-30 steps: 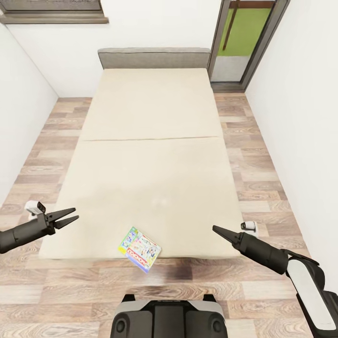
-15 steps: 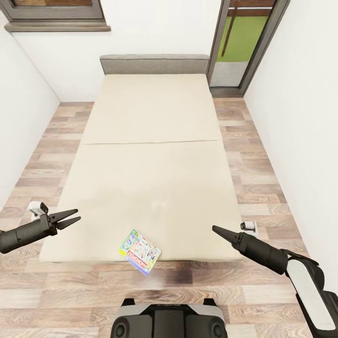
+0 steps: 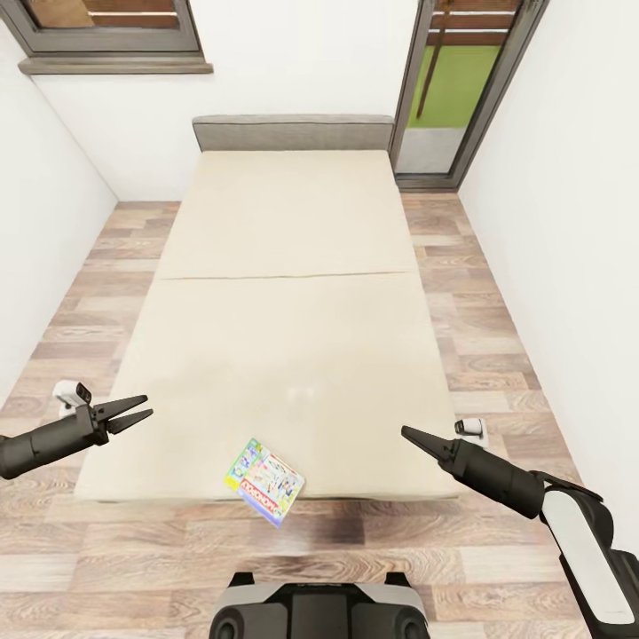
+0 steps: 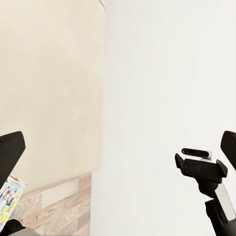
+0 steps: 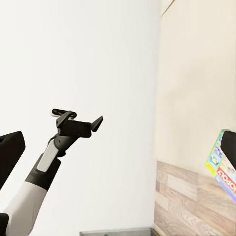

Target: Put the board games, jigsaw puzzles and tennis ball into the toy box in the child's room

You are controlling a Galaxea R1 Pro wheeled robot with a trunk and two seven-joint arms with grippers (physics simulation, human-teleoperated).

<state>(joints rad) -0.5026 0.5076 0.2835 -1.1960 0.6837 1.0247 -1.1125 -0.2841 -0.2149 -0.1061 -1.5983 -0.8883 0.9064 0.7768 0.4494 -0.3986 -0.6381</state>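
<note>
One colourful flat board game box (image 3: 264, 482) overhangs the beige bed's (image 3: 284, 293) foot edge; left tool (image 3: 133, 414) spread, right tool (image 3: 411, 435) also spread; grip the overhanging corner

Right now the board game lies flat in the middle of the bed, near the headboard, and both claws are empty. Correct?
Not quite. In the head view the board game lies at the near foot edge of the bed, one corner hanging over, far from the headboard. The left claw and right claw are indeed empty.
</note>
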